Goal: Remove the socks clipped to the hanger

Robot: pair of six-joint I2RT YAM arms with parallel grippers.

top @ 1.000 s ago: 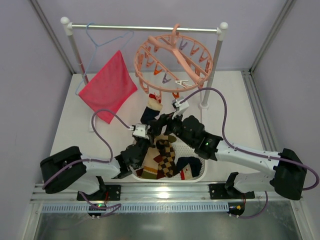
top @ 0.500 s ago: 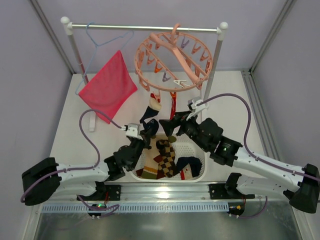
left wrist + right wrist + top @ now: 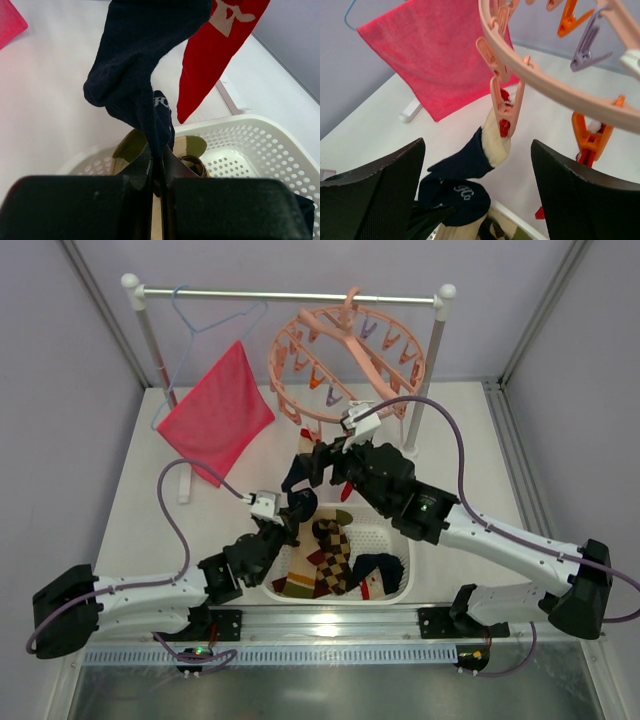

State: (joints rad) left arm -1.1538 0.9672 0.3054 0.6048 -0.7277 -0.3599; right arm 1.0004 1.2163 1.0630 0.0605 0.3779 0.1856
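The left jaws pinch the toe of a navy sock [image 3: 296, 480] near the middle of the worktop [image 3: 130, 490]. The left arm [image 3: 150, 590] stretches low from the near-left corner, while the right arm [image 3: 490, 535] arches from the near-right corner to just under the pink ring hanger [image 3: 345, 337], hung on the rail [image 3: 290, 295] by the far edge. Left wrist view: the left jaws are closed flat on that sock, a red sock [image 3: 220, 50] dangling beside it above a white basket [image 3: 260, 145]. Right wrist view: the right jaws gape, empty, flanking the clip [image 3: 502, 107] biting the sock's cream cuff [image 3: 496, 142]. The sound move looks to be squeezing the clip's tails, not the cloth, while the left keeps a gentle downward pull.
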